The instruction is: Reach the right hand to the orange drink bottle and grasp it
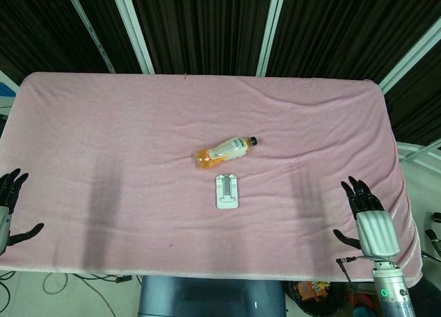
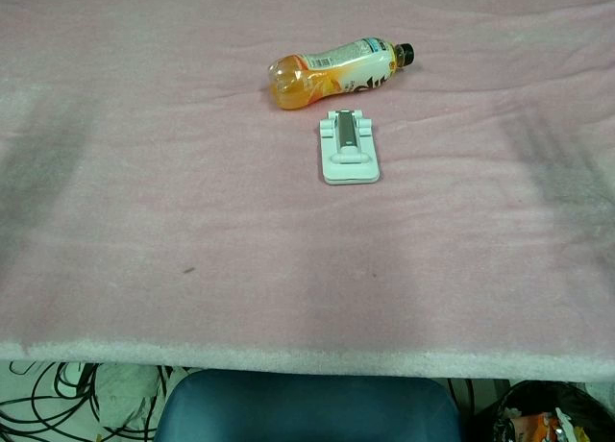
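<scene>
The orange drink bottle (image 1: 224, 151) (image 2: 332, 72) lies on its side near the middle of the pink-covered table (image 1: 103, 124), its black cap pointing right. My right hand (image 1: 368, 213) hovers at the table's near right corner, far from the bottle, with its fingers spread and nothing in it. My left hand (image 1: 9, 207) is at the left edge of the head view, fingers apart and holding nothing. Neither hand shows in the chest view.
A small white stand (image 1: 227, 191) (image 2: 349, 147) lies flat just in front of the bottle. A blue chair (image 2: 307, 408) sits below the table's front edge. Dark curtains hang behind the table.
</scene>
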Robot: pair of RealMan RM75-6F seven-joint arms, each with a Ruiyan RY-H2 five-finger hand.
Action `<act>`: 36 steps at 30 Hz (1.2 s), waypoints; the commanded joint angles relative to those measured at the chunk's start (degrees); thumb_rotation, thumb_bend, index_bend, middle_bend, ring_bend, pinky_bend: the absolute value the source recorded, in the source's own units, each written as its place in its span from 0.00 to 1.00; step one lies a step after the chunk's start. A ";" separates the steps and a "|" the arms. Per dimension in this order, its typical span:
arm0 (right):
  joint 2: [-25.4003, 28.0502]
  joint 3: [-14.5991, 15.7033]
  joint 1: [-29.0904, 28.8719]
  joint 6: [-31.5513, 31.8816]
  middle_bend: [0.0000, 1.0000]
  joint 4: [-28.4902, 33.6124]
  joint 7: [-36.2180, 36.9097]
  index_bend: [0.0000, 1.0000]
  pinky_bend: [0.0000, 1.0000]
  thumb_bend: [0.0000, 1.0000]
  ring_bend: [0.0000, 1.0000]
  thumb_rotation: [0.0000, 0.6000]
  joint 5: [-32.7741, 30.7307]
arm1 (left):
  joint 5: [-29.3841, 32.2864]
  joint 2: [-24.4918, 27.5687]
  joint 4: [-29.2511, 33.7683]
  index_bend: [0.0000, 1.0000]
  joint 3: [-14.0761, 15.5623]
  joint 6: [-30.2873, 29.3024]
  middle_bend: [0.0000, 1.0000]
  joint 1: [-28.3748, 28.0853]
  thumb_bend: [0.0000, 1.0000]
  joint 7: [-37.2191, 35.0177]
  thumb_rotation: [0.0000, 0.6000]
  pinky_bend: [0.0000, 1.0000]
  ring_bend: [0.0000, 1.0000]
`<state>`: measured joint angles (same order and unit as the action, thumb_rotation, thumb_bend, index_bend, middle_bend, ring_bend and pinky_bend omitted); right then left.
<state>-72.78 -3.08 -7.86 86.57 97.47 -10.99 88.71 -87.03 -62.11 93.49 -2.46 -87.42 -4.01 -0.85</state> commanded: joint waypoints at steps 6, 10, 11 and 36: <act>-5.68 -8.14 -12.69 -15.28 0.00 2.56 -9.79 0.00 0.23 0.07 0.01 1.00 -6.85 | 0.76 0.46 0.45 0.00 -0.27 0.71 0.00 -0.24 0.00 -0.86 1.00 0.00 0.00; -8.99 -12.05 -19.13 -22.44 0.03 1.54 -13.62 0.00 0.23 0.10 0.03 1.00 -12.75 | 1.19 0.57 0.66 0.00 -0.32 1.15 0.00 -0.33 0.00 -1.08 1.00 0.00 0.00; -9.99 -13.00 -20.74 -23.99 0.03 0.89 -14.36 0.00 0.23 0.11 0.04 1.00 -14.30 | 1.42 0.66 0.85 0.00 -0.32 1.45 0.00 -0.38 0.00 -1.37 1.00 0.00 0.00; -33.54 -18.74 -50.00 -43.85 0.14 -40.58 -9.25 0.14 0.26 0.19 0.11 1.00 -21.08 | 5.82 1.61 2.14 0.00 -1.30 5.60 0.00 -1.61 0.00 -3.30 1.00 0.00 0.00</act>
<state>-103.49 -21.71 -54.79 44.98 61.50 -22.84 67.00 -81.23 -60.51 95.62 -3.74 -81.84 -5.61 -4.17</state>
